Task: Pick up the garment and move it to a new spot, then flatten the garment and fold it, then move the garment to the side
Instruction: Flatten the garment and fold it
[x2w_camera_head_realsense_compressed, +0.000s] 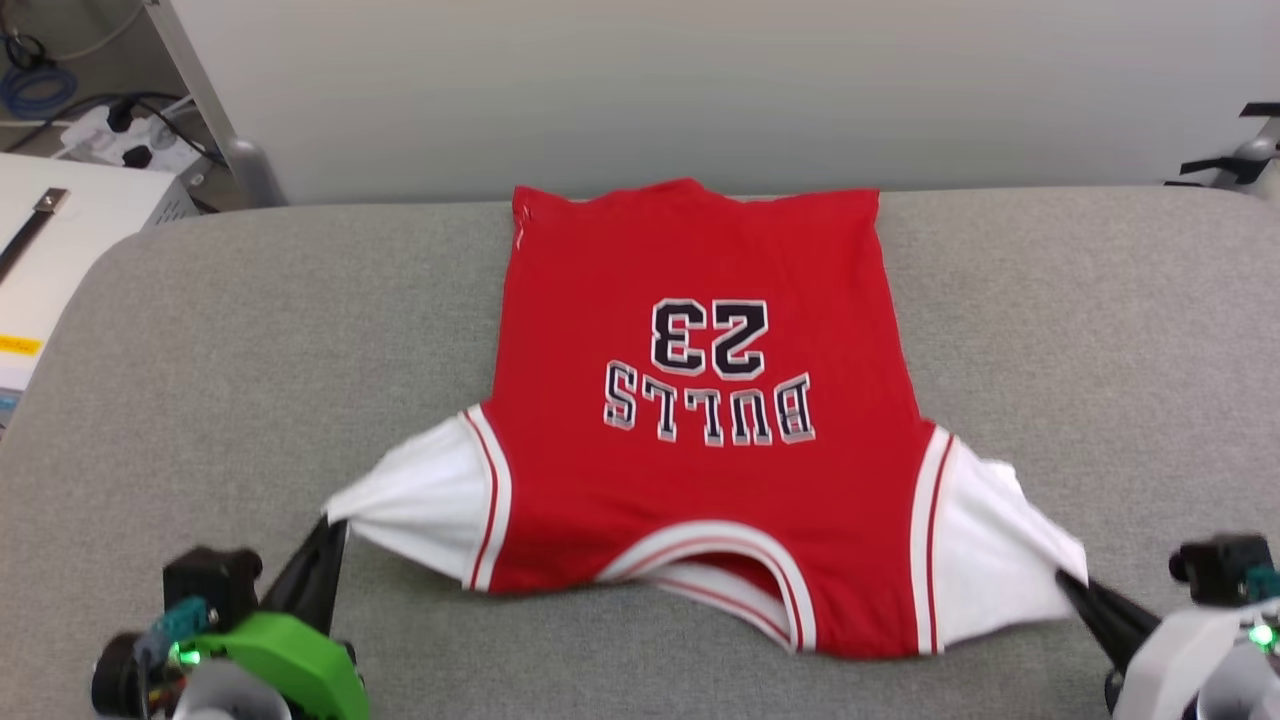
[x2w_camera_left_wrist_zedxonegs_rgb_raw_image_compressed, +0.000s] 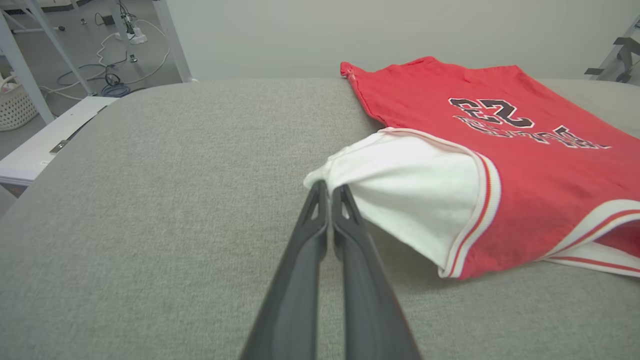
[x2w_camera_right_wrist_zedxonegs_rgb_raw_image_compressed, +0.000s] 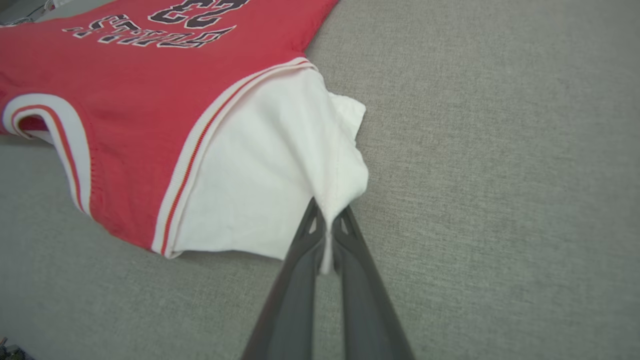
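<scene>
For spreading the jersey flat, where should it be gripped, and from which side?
By the outer tips of its two white sleeves, each from its own outer side. The jersey lies print-up, collar nearest the robot, sleeves splayed; the left claw and right claw pinch those tips, drawing them into points.

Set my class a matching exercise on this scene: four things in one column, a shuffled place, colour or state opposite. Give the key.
1. left end effector
2. right end effector
3. neckline
4. BULLS 23 print

A. black, upside down in the head view
B. shut on the garment at the head view's right
C. white-and-red trim, nearest the robot
D. shut on the garment at the head view's left

Pairs: 1-D, 2-B, 3-C, 4-A
</scene>
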